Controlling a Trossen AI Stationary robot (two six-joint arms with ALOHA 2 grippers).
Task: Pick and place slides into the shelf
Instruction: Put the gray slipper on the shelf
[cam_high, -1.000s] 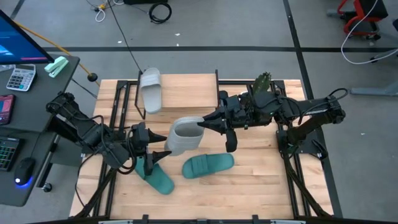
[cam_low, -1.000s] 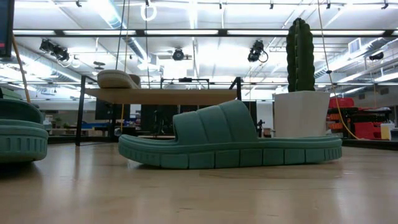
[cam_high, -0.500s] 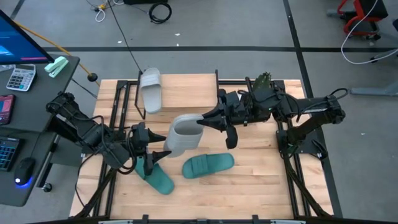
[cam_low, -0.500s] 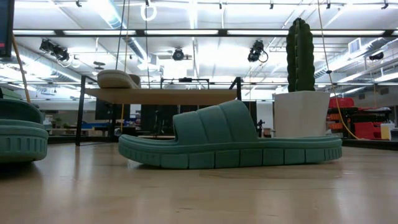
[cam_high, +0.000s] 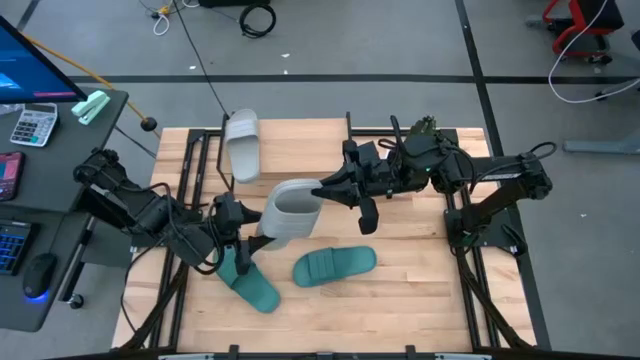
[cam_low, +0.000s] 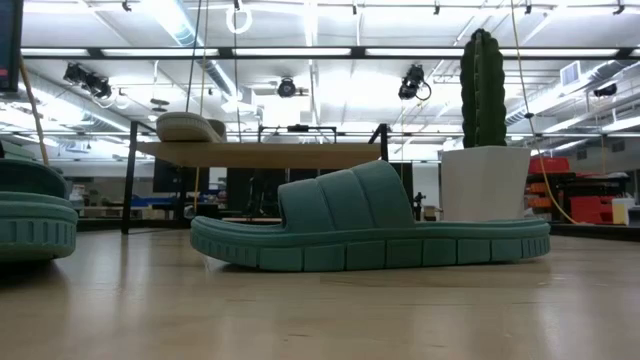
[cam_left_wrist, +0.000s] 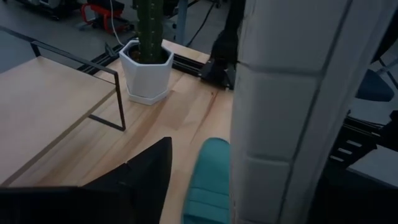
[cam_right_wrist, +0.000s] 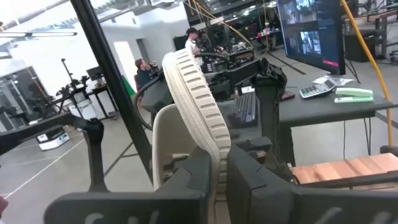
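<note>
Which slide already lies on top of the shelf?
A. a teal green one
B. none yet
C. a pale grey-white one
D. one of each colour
C: the high view shows a single pale grey-white slide lying on the shelf, at its left end; both teal ones are on the table.

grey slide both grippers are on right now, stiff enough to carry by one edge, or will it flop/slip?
Probably stiff enough: the grey slide keeps its shape in the air between the right gripper and left gripper. In the right wrist view its thick ribbed sole stands on edge without sagging. The ribs likely help grip, though the narrow pinch might let it pivot.
</note>
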